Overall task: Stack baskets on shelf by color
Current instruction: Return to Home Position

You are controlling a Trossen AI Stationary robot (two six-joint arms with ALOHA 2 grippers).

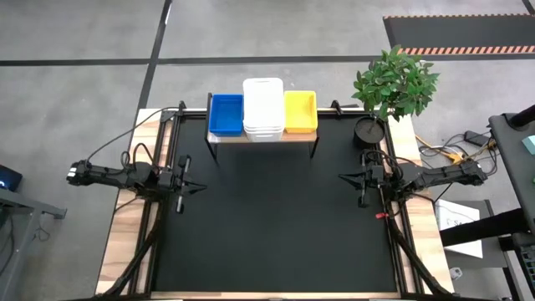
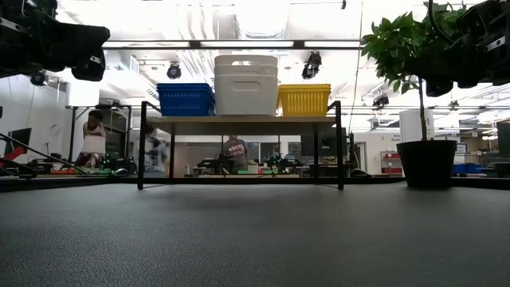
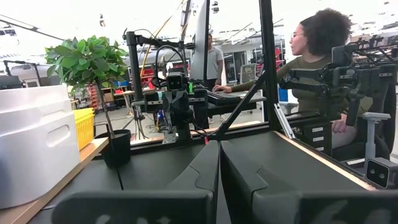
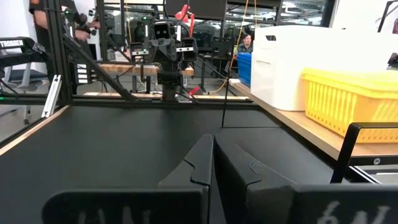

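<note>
The shelf (image 1: 263, 138), a wooden plank on thin black legs, stands at the table's far edge. On its top rest three stacks of baskets: blue (image 1: 226, 114) on the left, white (image 1: 263, 108) in the middle and tallest, yellow (image 1: 301, 112) on the right. The low view shows the blue (image 2: 186, 100), white (image 2: 246, 84) and yellow (image 2: 304, 100) stacks side by side. My left gripper (image 1: 180, 186) hovers at the table's left edge, shut and holding nothing. My right gripper (image 1: 363, 179) hovers at the right edge, also shut and holding nothing.
A potted plant (image 1: 390, 88) in a black pot stands at the table's far right corner, beside the shelf. The black table top (image 1: 276, 226) lies bare between the two arms. People sit and stand in the room beyond the table (image 3: 311, 68).
</note>
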